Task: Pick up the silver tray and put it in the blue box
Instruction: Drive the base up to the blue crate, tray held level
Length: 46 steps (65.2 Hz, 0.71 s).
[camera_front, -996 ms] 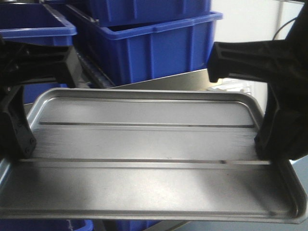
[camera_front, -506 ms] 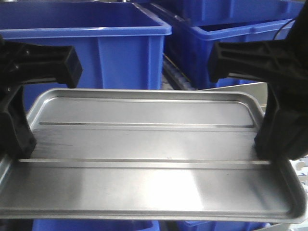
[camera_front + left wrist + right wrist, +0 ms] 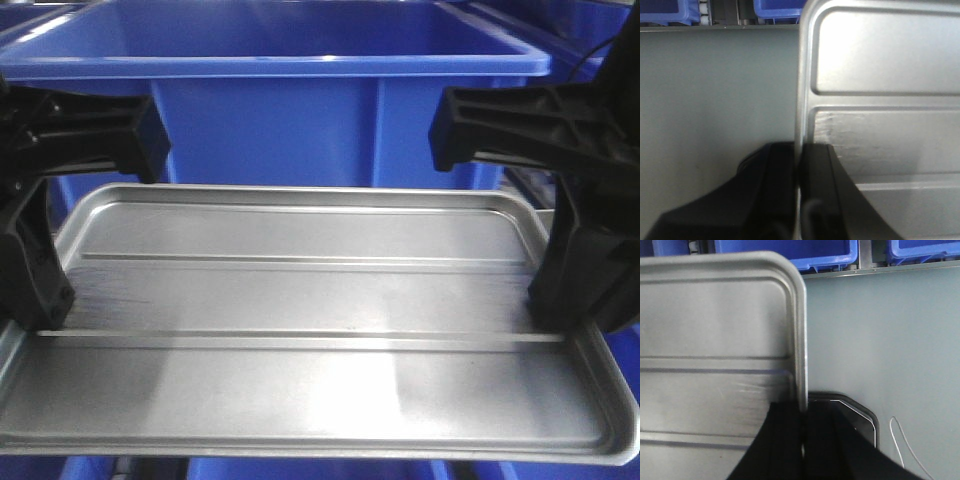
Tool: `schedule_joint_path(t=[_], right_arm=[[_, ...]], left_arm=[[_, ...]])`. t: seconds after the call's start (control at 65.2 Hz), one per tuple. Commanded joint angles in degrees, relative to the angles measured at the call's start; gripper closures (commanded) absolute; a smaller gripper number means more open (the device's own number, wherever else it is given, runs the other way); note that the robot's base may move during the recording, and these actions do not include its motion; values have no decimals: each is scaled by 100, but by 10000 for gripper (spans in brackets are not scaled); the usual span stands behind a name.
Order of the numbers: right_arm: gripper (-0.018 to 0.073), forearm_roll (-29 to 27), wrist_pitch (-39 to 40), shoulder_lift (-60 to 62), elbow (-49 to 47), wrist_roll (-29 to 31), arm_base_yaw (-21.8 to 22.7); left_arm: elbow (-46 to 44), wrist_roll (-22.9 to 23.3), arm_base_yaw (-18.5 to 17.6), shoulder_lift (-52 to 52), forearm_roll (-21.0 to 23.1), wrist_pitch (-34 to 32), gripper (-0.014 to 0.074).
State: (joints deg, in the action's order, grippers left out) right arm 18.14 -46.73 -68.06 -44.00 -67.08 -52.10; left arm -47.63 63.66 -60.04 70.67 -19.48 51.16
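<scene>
Nearest me: left gripper (image 3: 797, 167) is clenched on the left short rim of the silver tray (image 3: 300, 300), one finger inside, one outside. Right gripper (image 3: 802, 415) pinches the right rim the same way. Tray hangs btwn both arms, long axis L-R across me. Beyond its far edge: blue box (image 3: 270, 65), wall facing me, lip above the tray in front view. Next, I reckon: up & fwd over that lip.
</scene>
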Motion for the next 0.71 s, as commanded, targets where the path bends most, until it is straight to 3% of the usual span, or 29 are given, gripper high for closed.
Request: schedule_joint_path(t=[0.0, 0.69], right_arm=[[506, 171, 236, 132, -186, -6, -3], [506, 171, 236, 132, -186, -6, -3]], left_arm=[[-172, 56, -38, -133, -93, -157, 603], [-172, 56, -38, -133, -93, -157, 603]])
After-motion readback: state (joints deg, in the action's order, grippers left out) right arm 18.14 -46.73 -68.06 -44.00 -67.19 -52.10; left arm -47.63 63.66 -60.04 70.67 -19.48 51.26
